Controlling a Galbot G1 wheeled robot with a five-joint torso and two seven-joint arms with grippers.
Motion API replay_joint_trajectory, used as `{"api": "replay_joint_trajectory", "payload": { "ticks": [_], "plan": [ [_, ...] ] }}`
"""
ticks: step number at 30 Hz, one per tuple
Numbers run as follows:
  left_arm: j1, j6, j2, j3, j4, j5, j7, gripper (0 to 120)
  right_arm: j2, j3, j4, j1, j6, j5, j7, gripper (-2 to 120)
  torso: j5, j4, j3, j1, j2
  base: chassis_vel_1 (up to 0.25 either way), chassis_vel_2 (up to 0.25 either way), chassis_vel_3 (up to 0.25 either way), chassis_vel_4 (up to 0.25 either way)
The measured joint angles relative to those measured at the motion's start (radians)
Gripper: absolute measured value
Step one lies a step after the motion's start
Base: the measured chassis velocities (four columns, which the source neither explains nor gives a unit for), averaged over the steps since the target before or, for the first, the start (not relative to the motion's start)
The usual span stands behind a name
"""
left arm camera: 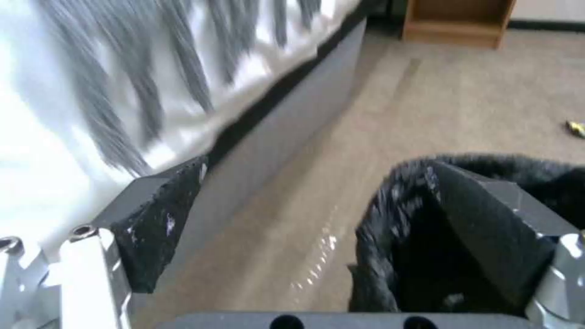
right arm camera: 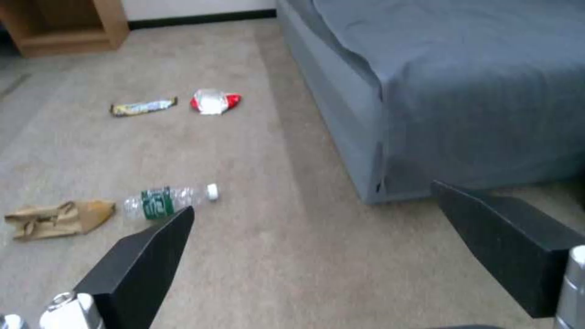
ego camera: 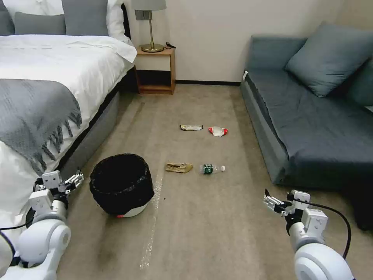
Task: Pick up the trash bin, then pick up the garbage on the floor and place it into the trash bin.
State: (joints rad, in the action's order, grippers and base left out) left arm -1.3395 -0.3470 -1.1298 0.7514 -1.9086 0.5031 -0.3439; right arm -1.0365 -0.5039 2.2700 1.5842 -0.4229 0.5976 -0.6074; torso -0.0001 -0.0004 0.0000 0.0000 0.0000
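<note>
Trash bin (ego camera: 121,184) on the carpet near left, just beside the bed (ego camera: 46,77). Left gripper (ego camera: 74,179) spread wide, just left of its rim: best straddle the rim squarely before pinching. Right gripper (ego camera: 274,202) spread, idle, near right. Garbage (ego camera: 178,167) farther off.

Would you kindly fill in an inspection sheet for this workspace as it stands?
Surface: beige carpet with a shiny streak.
Job's things: bin upright by the bed; paper bag, bottle, long wrapper and red-white wrapper lie apart on the floor.
Clutter: nothing seen.
Grippers: left pincer open beside the bin; right pincer open, empty, above the carpet.
Cables: black cable on the right arm.
Surroundings: sofa, nightstand, lamp.
</note>
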Motion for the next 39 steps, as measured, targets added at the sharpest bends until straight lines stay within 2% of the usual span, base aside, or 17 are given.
{"api": "replay_joint_trajectory", "payload": {
  "ticks": [4, 5, 8, 17, 21, 22, 25, 27, 28, 30, 32, 34, 36, 39],
  "plan": [
    [0.028, 0.008, -0.024, -0.031, 0.083, -0.01, 0.001, 91, 0.002, 0.002, -0.012, 0.007, 0.019, -0.019, 0.003, 100, 0.0001, 0.0009, 0.0, 0.0, 0.0, 0.0, 0.0, 0.0, 0.0],
    [0.028, 0.008, -0.024, -0.031, 0.083, -0.01, 0.001, 91, 0.002, 0.002, -0.012, 0.007, 0.019, -0.019, 0.003, 100, 0.0001, 0.0009, 0.0, 0.0, 0.0, 0.0, 0.0, 0.0, 0.0],
    [0.066, 0.012, -0.056, -0.079, 0.175, -0.031, 0.003, 91, 0.002, -0.008, -0.01, 0.044, 0.035, -0.037, 0.005, 100, -0.0002, 0.0001, 0.0, 0.0, 0.0, 0.0, 0.0, 0.0, 0.0],
    [0.135, 0.007, -0.078, -0.138, 0.226, -0.011, -0.004, 91, -0.006, -0.026, 0.019, 0.075, 0.041, -0.06, 0.002, 100, 0.0002, 0.0004, 0.0, 0.0, 0.0, 0.0, 0.0, 0.0, 0.0],
    [0.187, -0.057, -0.081, -0.16, 0.28, -0.008, -0.043, 90, -0.007, -0.024, 0.034, 0.094, 0.04, -0.075, 0.001, 100, 0.0002, 0.0004, 0.0, 0.0, 0.0, 0.0, 0.0, 0.0, 0.0],
    [0.187, -0.057, -0.081, -0.16, 0.28, -0.008, -0.043, 90, -0.007, -0.024, 0.034, 0.094, 0.04, -0.075, 0.001, 100, 0.0002, 0.0004, 0.0, 0.0, 0.0, 0.0, 0.0, 0.0, 0.0],
    [0.219, -0.12, -0.087, -0.173, 0.323, -0.006, -0.075, 84, -0.012, -0.022, 0.046, 0.111, 0.038, -0.083, 0.001, 100, 0.0009, 0.0004, 0.0, 0.0, 0.0, 0.0, 0.0, 0.0, 0.0],
    [0.222, -0.127, -0.088, -0.174, 0.328, -0.006, -0.076, 82, -0.013, -0.022, 0.047, 0.115, 0.038, -0.084, 0.0, 100, 0.0008, 0.0006, 0.0, 0.0, 0.0, 0.0, 0.0, 0.0, 0.0],
    [0.231, -0.143, -0.092, -0.178, 0.338, -0.006, -0.081, 73, -0.018, -0.023, 0.049, 0.125, 0.039, -0.088, -0.001, 100, 0.0009, 0.0008, 0.0, 0.0, 0.0, 0.0, 0.0, 0.0, 0.0],
    [0.242, -0.157, -0.099, -0.184, 0.343, -0.004, -0.087, 67, -0.024, -0.025, 0.051, 0.14, 0.042, -0.093, -0.002, 100, 0.0006, 0.0008, 0.0, 0.0, 0.0, 0.0, 0.0, 0.0, 0.0],
    [0.244, -0.158, -0.1, -0.185, 0.344, -0.004, -0.088, 66, -0.025, -0.026, 0.052, 0.142, 0.042, -0.094, -0.002, 100, 0.0005, 0.0007, 0.0, 0.0, 0.0, 0.0, 0.0, 0.0, 0.0],
    [0.251, -0.165, -0.109, -0.197, 0.345, -0.003, -0.092, 51, -0.036, -0.028, 0.059, 0.152, 0.043, -0.095, -0.005, 100, 0.0004, 0.0004, 0.0, 0.0, 0.0, 0.0, 0.0, 0.0, 0.0],
    [0.251, -0.165, -0.11, -0.2, 0.345, -0.003, -0.091, 47, -0.039, -0.028, 0.061, 0.152, 0.043, -0.095, -0.005, 100, 0.0003, 0.0004, 0.0, 0.0, 0.0, 0.0, 0.0, 0.0, 0.0],
    [0.246, -0.157, -0.111, -0.202, 0.346, -0.007, -0.077, 34, -0.049, -0.023, 0.064, 0.152, 0.041, -0.095, -0.006, 100, 0.0005, 0.0006, 0.0, 0.0, 0.0, 0.0, 0.0, 0.0, 0.0]
  ]
}}
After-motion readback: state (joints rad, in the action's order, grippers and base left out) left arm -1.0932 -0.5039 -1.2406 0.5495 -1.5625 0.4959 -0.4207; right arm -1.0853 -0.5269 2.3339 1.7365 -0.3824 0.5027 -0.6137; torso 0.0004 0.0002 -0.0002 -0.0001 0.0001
